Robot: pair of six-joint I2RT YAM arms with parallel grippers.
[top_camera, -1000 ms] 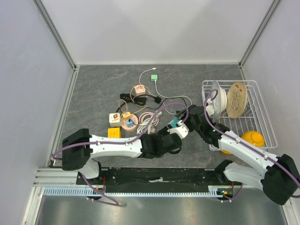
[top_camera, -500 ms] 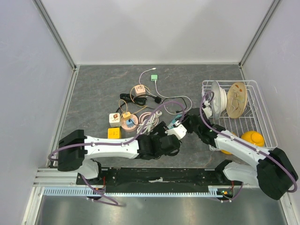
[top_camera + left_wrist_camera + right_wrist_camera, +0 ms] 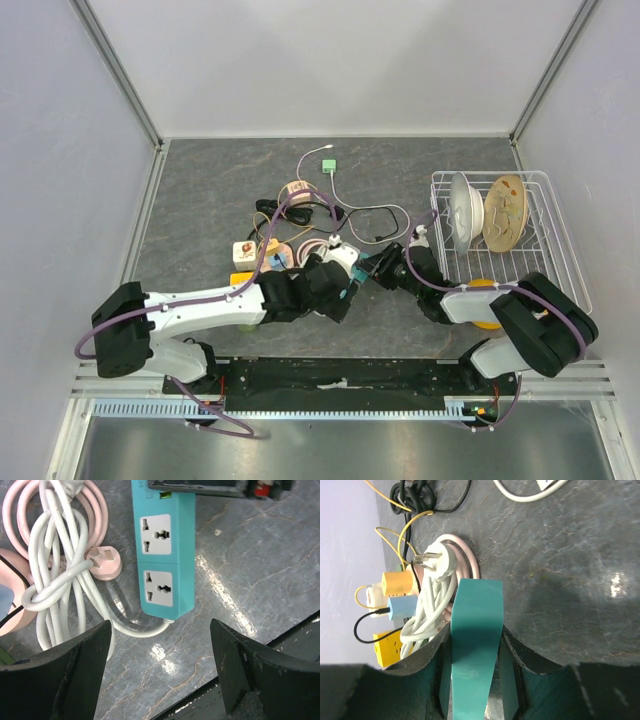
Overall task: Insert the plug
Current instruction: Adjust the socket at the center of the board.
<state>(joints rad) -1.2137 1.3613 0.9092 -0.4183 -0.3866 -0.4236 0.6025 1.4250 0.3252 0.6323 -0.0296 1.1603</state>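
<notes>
Under the spread left claw (image 3: 159, 645) lies one strip (image 3: 162, 555) with two sockets (image 3: 156, 527). The right claw (image 3: 474, 660) pinches its end.

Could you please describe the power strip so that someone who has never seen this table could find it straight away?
On the grey table, look just left of the white wire dish rack. The teal power strip lies there beside a coiled white cable, one end between the right arm's fingers. It alone is a long teal bar with two white socket faces.
</notes>
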